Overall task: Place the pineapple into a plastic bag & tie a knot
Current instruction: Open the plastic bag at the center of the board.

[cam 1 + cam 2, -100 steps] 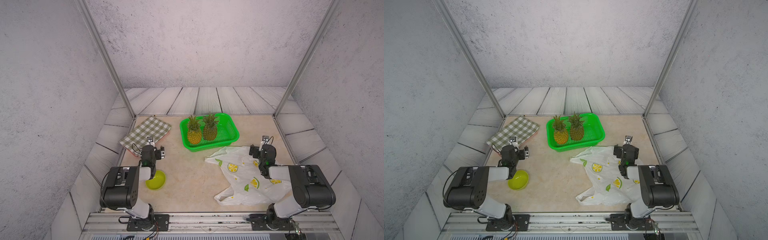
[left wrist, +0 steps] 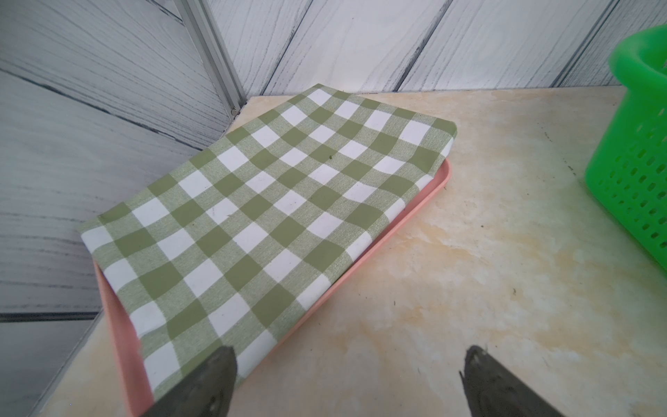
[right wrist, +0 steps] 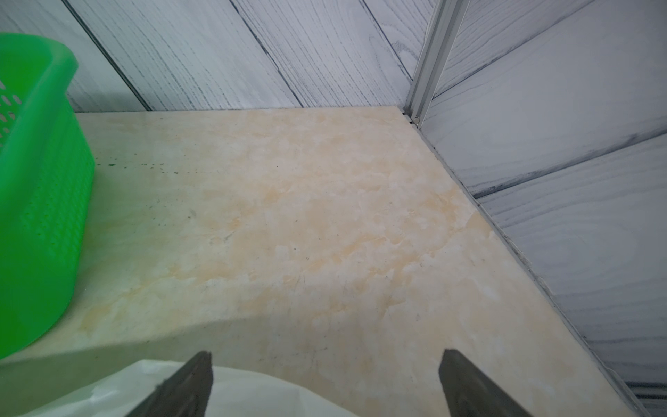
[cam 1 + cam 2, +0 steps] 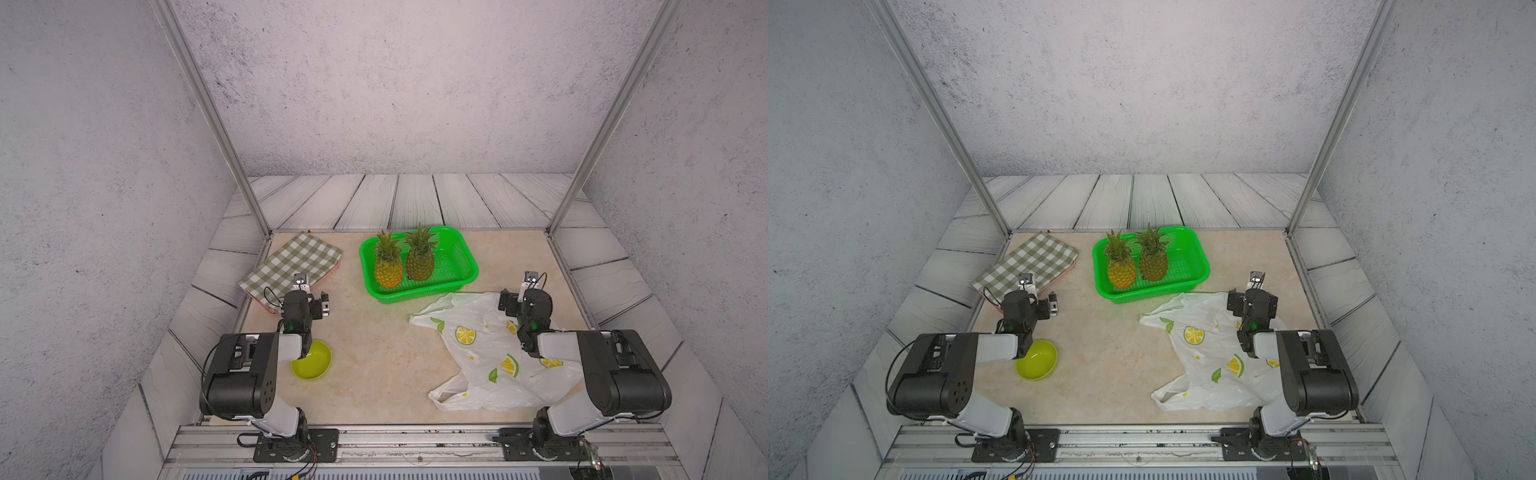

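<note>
- Pineapples (image 4: 388,266) unmoved in green basket (image 4: 467,259); plastic bag (image 4: 478,345) lies flat on tabletop (image 4: 374,353).
- Left end effector (image 2: 348,364), right end effector (image 3: 325,364): jaws apart, empty, unchanged; task evidently not started.

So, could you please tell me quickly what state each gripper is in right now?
Left gripper: open, holding nothing, beside the checked cloth.
Right gripper: open, holding nothing, above the plastic bag edge.

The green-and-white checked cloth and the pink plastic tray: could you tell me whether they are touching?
Touching. The left wrist view shows the green-and-white checked cloth lying on the pink plastic tray, its edge resting against the rim.
</note>
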`<control>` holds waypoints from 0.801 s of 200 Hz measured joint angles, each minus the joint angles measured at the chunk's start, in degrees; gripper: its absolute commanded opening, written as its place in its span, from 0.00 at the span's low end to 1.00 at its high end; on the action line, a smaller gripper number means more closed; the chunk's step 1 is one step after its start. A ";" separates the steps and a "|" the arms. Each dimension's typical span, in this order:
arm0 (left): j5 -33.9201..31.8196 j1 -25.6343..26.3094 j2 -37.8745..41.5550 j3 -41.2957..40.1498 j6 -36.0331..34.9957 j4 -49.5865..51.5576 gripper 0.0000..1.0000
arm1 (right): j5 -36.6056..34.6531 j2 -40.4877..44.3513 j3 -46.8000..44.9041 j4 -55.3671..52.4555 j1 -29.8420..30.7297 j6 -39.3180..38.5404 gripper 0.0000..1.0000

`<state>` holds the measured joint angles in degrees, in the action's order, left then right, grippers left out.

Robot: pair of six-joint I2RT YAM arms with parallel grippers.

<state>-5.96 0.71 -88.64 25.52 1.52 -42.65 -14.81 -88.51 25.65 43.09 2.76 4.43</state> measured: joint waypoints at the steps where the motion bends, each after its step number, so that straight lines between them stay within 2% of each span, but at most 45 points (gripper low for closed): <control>1: 0.00 0.00 0.00 0.00 0.00 0.00 0.99 | 0.00 0.00 0.00 0.00 0.00 0.00 0.99; 160: 1.42 -0.07 0.35 0.00 -0.17 0.33 1.00 | 0.26 0.44 0.31 -1.49 0.00 0.02 0.99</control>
<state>-4.54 0.64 -88.29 25.52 1.34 -42.33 -14.55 -88.07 25.96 41.60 2.76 4.45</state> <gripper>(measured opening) 0.994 0.989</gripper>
